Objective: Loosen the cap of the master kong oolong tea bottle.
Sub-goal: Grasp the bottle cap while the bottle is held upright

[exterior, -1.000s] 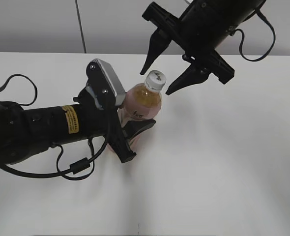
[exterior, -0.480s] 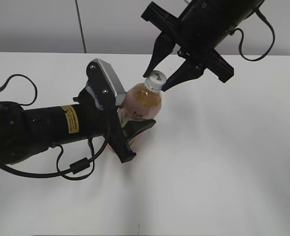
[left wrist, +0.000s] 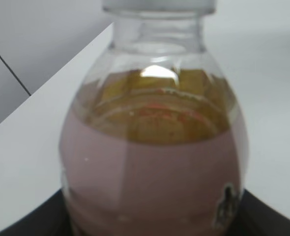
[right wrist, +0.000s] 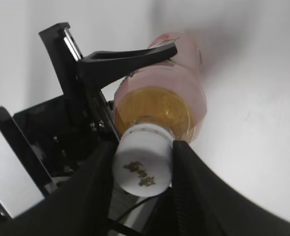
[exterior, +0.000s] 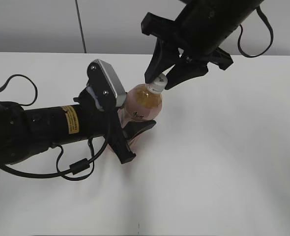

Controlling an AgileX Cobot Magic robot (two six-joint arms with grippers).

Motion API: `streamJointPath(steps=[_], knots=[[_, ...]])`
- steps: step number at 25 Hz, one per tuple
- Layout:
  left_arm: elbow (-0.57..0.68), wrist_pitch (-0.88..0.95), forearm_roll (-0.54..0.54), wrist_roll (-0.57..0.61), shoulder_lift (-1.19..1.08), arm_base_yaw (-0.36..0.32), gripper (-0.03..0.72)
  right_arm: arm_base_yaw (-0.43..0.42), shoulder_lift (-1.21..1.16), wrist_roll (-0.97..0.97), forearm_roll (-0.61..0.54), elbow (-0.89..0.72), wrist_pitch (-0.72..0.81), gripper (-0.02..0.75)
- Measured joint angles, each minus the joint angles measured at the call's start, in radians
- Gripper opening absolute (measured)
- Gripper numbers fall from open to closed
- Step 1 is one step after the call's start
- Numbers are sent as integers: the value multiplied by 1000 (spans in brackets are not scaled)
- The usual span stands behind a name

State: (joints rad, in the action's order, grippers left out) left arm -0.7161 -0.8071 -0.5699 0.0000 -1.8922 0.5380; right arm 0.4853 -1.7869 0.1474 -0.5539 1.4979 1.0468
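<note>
The master kong oolong tea bottle (exterior: 141, 104) stands tilted on the white table, amber tea above its pink label. My left gripper (exterior: 130, 129) is shut on the bottle's lower body; in the left wrist view the bottle (left wrist: 155, 162) fills the frame and the fingers show only as dark edges at the bottom. My right gripper (exterior: 159, 82) is shut on the small white cap (exterior: 158, 85) from above. In the right wrist view the cap (right wrist: 142, 166), with its dark logo, sits between the two black fingers (right wrist: 144, 169), which touch both its sides, above the bottle (right wrist: 159, 110).
The white table (exterior: 223, 157) stretches around the bottle, with a grey wall behind it. The left arm's black body and cable (exterior: 32, 128) lie across the table's left side. The right arm (exterior: 214, 24) hangs over the back right.
My right gripper has stayed over the bottle top and closed its fingers from wide open onto the cap. The left gripper and the bottle have stayed still.
</note>
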Motion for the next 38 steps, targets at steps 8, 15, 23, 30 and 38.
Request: streamJointPath(steps=[8,15,23,30,38], knots=[[0,13,-4,0,0,1,398,5,0,-506,105,4,4,277],[0,36,-5,0,0,1,398,7,-1,-888,162,4,-6,274],[0,11,15,-7,0,-3,396,2,-4,-1258,38,3,-58,272],[0,3,29,-10,0,-4,396,1,-4,-1532,-7,3,-74,272],[3,-11,29,-9,0,-6,396,21,-4,-1925,-9,4,-73,272]])
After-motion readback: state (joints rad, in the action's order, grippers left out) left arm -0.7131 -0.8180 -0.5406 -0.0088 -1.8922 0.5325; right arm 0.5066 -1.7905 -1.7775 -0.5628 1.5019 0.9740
